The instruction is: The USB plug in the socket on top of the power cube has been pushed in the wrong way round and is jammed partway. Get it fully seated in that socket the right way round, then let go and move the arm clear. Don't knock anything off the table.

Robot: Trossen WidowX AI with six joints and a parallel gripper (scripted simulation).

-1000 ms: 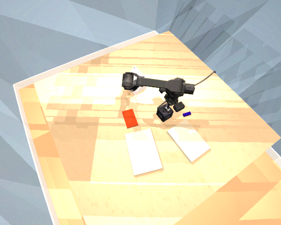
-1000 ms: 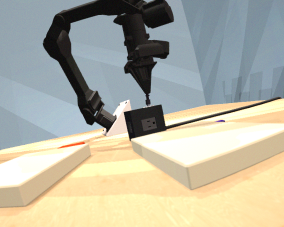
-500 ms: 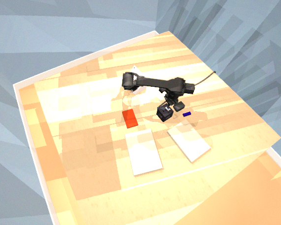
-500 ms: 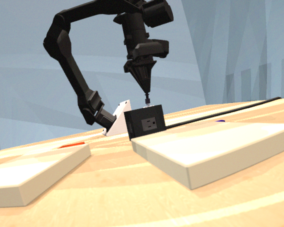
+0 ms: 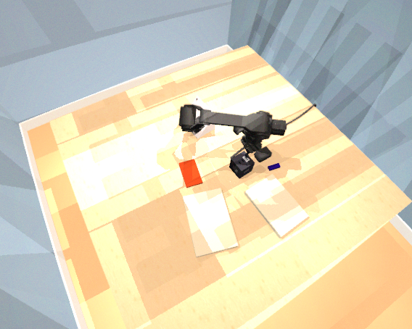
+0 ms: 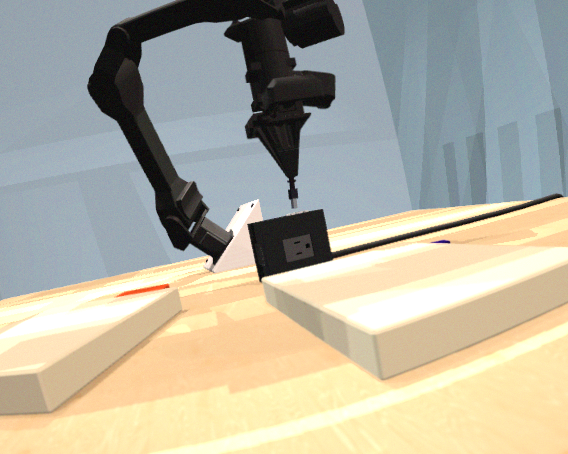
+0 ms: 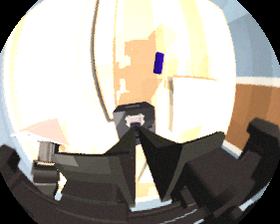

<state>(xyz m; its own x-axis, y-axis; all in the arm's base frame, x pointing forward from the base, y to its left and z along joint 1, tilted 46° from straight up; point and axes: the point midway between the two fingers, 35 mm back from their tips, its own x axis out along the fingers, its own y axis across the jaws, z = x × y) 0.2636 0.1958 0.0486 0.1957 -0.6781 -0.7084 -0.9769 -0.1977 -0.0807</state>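
The power cube stands upright on the table, with a pale socket plate on top. My gripper points down above it and is shut on the USB plug. The plug hangs upright below the fingertips, its dark body at the top and its metal shell pointing down. In the exterior view much of the shell shows above the cube's top. Whether its very tip is clear of the socket is hard to tell. The fingers mostly hide the plug in the wrist view.
A black cable runs from the cube. A blue block lies beside it. A red flat piece and two pale slabs lie nearby. A white wedge stands behind, by the arm's base.
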